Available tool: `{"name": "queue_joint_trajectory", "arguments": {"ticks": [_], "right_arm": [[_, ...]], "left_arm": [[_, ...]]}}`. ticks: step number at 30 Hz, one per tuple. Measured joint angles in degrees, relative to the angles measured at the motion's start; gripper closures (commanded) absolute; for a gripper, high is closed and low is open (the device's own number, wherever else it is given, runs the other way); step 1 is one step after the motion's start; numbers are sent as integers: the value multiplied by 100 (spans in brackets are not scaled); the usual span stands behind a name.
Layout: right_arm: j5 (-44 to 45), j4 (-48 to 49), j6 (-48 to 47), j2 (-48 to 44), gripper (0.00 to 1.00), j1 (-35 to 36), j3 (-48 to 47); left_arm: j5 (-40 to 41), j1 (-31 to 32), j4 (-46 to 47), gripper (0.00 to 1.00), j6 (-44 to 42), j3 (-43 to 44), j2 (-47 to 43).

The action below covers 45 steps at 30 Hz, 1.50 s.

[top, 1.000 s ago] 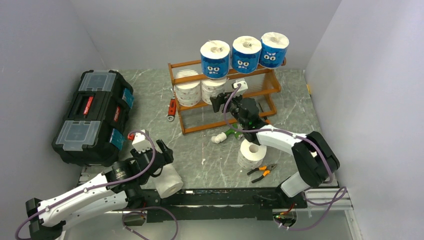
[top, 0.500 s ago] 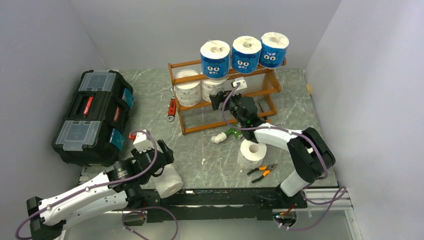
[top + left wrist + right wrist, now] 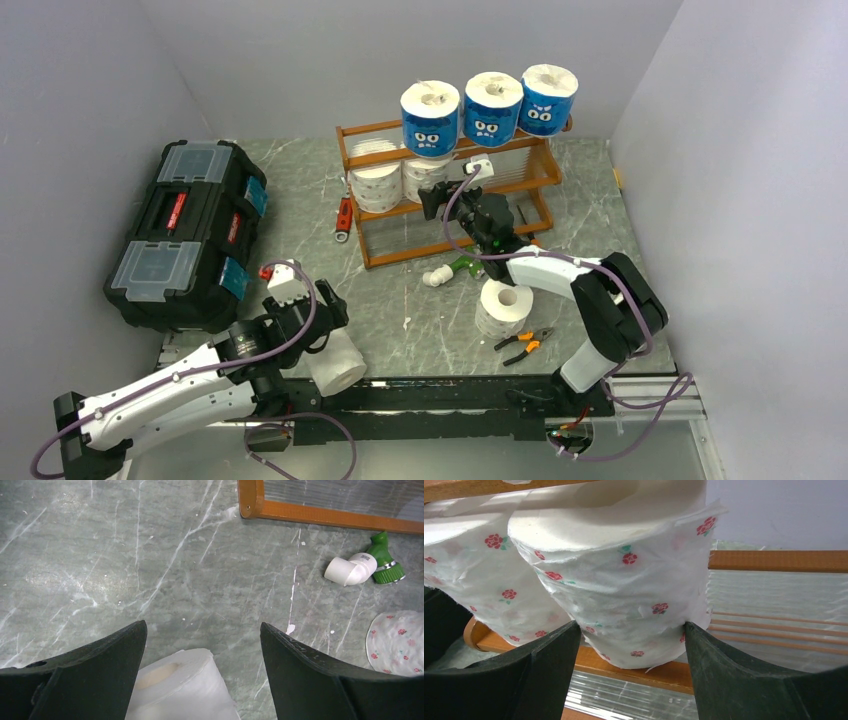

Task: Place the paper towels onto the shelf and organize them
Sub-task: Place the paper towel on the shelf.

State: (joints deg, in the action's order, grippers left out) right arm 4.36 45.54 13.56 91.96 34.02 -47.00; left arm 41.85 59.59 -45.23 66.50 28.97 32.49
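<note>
On shelf (image 3: pixel 774 560), right gripper (image 3: pixel 630 626) clasping roll (image 3: pixel 624 580)

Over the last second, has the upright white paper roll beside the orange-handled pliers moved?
No. The white paper roll stays put, same gap from the orange-handled pliers.

Three rolls (image 3: pixel 493 108) line the shelf's (image 3: pixel 368 128) top tier; on its middle tier an inner roll (image 3: pixel 624 595) stands just right of the end roll (image 3: pixel 376 185). Toolbox (image 3: pixel 185 232) left of the shelf, loose roll (image 3: pixel 503 306) before it (pliers (image 3: pixel 525 343) beside).
</note>
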Motion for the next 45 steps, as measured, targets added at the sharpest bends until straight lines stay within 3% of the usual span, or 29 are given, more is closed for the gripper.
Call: {"name": "queue_joint_trajectory", "arguments": {"ticks": [23, 30, 38, 40, 41, 45], "right_arm": [[13, -278, 35, -214, 17, -9, -68], [-11, -787, 146, -1333, 16, -9, 179], [-92, -2457, 358, -3156, 17, -9, 208], [35, -2916, 520, -3587, 13, -9, 271], [153, -3174, 634, -3805, 2, -9, 310], [678, -4218, 1145, -4463, 0, -9, 435]], "left_arm": [[-9, 0, 33, 10, -2, 0, 70], [-48, 0, 39, 10, -7, -2, -37], [-46, 0, 94, 9, -131, -2, -162], [-46, 0, 136, 9, -157, -2, -162], [-46, 0, 155, 9, -181, -2, -162], [-48, 0, 291, 9, -286, -2, -129]]}}
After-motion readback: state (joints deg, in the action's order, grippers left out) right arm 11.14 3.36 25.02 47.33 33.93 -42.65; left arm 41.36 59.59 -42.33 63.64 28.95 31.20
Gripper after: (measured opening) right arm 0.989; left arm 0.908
